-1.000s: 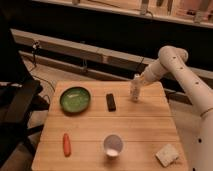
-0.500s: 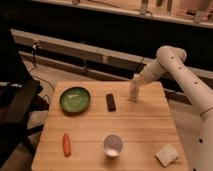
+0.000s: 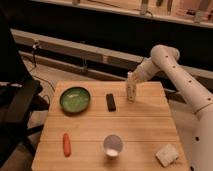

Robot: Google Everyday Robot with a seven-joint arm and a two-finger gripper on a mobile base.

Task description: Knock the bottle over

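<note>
Now, in the camera view, our hand [image 3: 133, 80] is held above the table, near its far edge; whether our hand is parted, we cannot tell.

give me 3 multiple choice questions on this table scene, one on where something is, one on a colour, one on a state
1. Where is the gripper?
A. over the green bowl
B. above the table, near its far edge
C. beside the orange carrot

2. What colour is the bowl?
A. green
B. red
C. white

3. How is the gripper?
A. open
B. we cannot tell from the view
C. shut

Answers:
1 B, the arm ends in its gripper, above the table.
2 A, its inside is plainly green.
3 B, whether its fingers are parted cannot be told.
</note>
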